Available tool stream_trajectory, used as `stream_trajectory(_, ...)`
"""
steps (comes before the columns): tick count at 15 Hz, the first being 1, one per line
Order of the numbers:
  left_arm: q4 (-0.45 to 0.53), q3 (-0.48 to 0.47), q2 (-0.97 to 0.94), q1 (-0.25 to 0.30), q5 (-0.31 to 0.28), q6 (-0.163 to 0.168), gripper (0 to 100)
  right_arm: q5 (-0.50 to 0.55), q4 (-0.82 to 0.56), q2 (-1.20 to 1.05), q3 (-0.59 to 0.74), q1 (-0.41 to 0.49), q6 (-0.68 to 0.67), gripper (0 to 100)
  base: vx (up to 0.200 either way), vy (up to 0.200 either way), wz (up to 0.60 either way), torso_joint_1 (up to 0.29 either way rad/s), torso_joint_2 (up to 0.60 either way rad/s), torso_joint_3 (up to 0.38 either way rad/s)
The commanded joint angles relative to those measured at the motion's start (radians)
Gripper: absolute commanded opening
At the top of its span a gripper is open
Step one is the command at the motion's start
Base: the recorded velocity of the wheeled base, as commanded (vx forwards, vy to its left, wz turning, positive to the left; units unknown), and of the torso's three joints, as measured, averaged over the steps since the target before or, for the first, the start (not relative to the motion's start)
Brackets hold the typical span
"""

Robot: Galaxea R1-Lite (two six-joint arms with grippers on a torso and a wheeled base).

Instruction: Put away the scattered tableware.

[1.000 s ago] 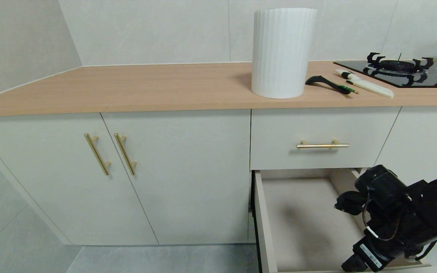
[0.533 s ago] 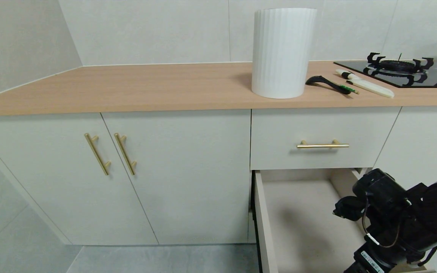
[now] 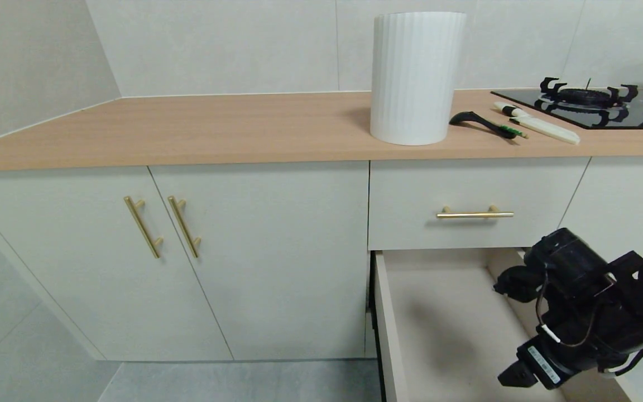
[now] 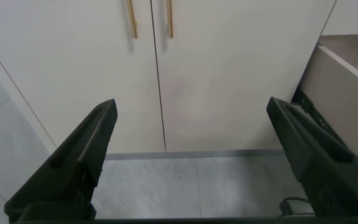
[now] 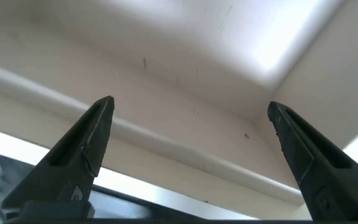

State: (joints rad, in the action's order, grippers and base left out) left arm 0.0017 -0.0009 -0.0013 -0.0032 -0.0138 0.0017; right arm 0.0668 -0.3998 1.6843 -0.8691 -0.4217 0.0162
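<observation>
A black ladle (image 3: 480,123) and what looks like a white knife (image 3: 542,128) lie on the worktop (image 3: 187,128), right of a white canister (image 3: 413,78). The right pincer (image 5: 191,124) hangs open over the open drawer (image 3: 387,312). The left pincer (image 4: 191,130), also open, faces the cupboard doors (image 4: 160,68).

The worktop (image 3: 215,128) is carrying one white ribbed canister (image 3: 413,78). Two utensils are lying beside it: one black ladle (image 3: 473,120) and one pale knife (image 3: 542,129). One hob (image 3: 595,111) is showing two burner grates (image 3: 589,92). Below, two cabinet doors (image 3: 265,257) are standing shut. Two drawers are sitting one above the other: one shut drawer (image 3: 466,190) and one open drawer (image 3: 450,329). Three gold handles (image 3: 475,214) are showing. Two grippers are appearing, the left gripper (image 4: 189,109) and the right gripper (image 5: 191,106), each presenting two fingers (image 4: 92,143).
</observation>
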Motion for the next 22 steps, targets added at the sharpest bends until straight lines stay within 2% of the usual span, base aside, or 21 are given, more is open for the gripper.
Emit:
stream_trajectory(1,0.000,0.001,0.001,-0.001,0.000,0.000,100,-0.002,0.010,-0.107,-0.059,0.009,-0.061,100,0.000,0.000,0.00,0.000,0.00,0.000)
stream_trajectory(5,0.000,-0.001,0.001,-0.001,0.000,0.000,100,-0.001,0.150,-0.224,-0.036,0.029,-0.068,100,0.000,0.000,0.00,0.000,0.00,0.000)
stream_trajectory(12,0.000,0.001,0.001,-0.001,0.000,0.000,100,0.013,0.418,-0.275,0.039,0.046,-0.087,100,0.000,0.000,0.00,0.000,0.00,0.000)
stream_trajectory(17,0.000,-0.001,0.001,0.000,0.000,0.000,100,0.013,0.430,-0.273,0.053,0.046,-0.084,100,0.000,0.000,0.00,0.071,-0.21,-0.212)
stream_trajectory(22,0.000,0.001,0.001,0.000,0.000,0.000,100,0.013,0.430,-0.270,0.053,0.047,-0.084,100,0.000,0.000,0.00,0.145,-0.51,-0.301)
